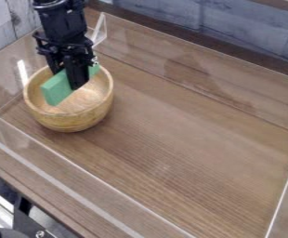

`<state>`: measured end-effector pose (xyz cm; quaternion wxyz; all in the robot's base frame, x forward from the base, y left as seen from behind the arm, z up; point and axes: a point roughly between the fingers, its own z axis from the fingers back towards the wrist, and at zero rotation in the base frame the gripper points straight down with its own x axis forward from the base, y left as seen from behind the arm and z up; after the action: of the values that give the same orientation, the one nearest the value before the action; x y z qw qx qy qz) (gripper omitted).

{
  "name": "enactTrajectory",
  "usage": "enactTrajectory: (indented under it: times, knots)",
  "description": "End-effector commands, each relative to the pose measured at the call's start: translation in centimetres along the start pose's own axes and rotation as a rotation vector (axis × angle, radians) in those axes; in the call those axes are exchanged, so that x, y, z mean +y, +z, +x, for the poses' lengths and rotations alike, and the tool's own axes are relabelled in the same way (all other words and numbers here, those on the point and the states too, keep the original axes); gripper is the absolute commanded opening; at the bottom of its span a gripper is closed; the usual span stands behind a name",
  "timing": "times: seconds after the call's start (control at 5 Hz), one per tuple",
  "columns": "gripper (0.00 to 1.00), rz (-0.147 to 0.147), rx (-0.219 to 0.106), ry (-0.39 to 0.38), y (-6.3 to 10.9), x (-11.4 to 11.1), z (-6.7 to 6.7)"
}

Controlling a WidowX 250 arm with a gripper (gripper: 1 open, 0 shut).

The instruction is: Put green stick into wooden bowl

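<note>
The wooden bowl (70,110) sits at the left of the table, round and light tan with a thick rim. Directly over it my black gripper (73,77) points straight down, shut on the green stick (62,87). The mint-green bar hangs tilted, its lower left end down inside the bowl's opening and its middle pinched between the fingers, the upper end sticking out past them at the right. Whether the stick's lower end touches the bowl's floor I cannot tell.
Clear acrylic walls (134,218) ring the wooden tabletop (196,121), with a low front panel and a side panel at the right. A grey tiled wall stands behind. A dark piece of equipment shows at the bottom left corner.
</note>
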<state>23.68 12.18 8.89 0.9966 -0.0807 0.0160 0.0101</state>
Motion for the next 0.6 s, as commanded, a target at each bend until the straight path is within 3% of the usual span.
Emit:
enactTrajectory:
  times: [0.0, 0.4]
  knots:
    - [0.00, 0.029, -0.041, 0.024, 1.10, 0.20, 0.87]
    - [0.00, 0.036, -0.024, -0.059, 1.18, -0.30, 1.79]
